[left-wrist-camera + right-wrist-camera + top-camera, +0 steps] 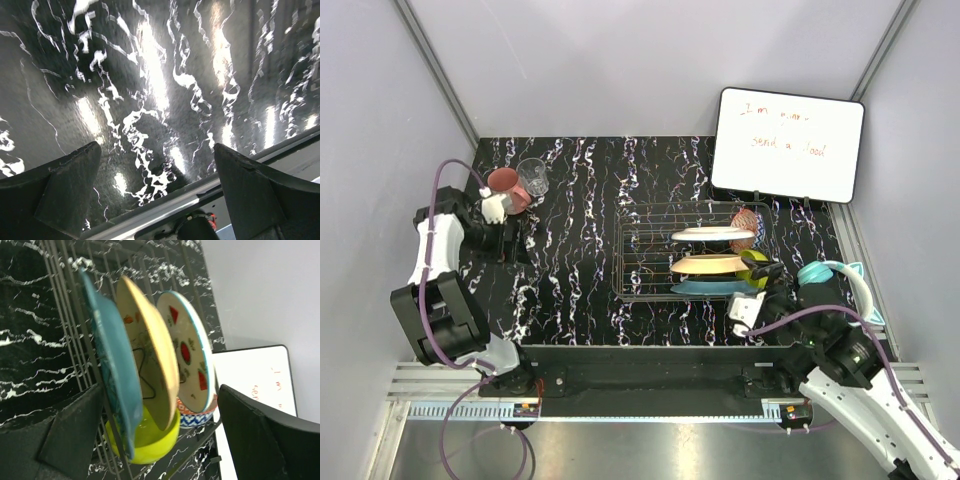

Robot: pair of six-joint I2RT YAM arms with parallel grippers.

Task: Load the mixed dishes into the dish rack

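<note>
The dish rack [645, 250] stands mid-table. In it, on edge, are the white watermelon plate [712, 234], the peach plate [708, 264] and the teal plate [705, 288]. At the rack's right end lie the lime-green bowl [757, 260] and the red-white bowl [747, 219]. My right gripper [770, 276] is open just beside the lime-green bowl [150, 445], holding nothing. The right wrist view shows the teal plate [112, 350], the peach plate [152, 345], the watermelon plate [187, 350] and the patterned bowl [197, 416]. The pink mug [505, 184] and clear glass [533, 176] stand far left. My left gripper [508, 238] is open over bare table [150, 75], just in front of the mug.
A whiteboard [788, 145] with red writing leans at the back right, behind the rack. Small teal curved objects [820, 272] sit right of the rack by my right arm. The table's near edge rail [210, 185] runs in front of my left gripper's fingers.
</note>
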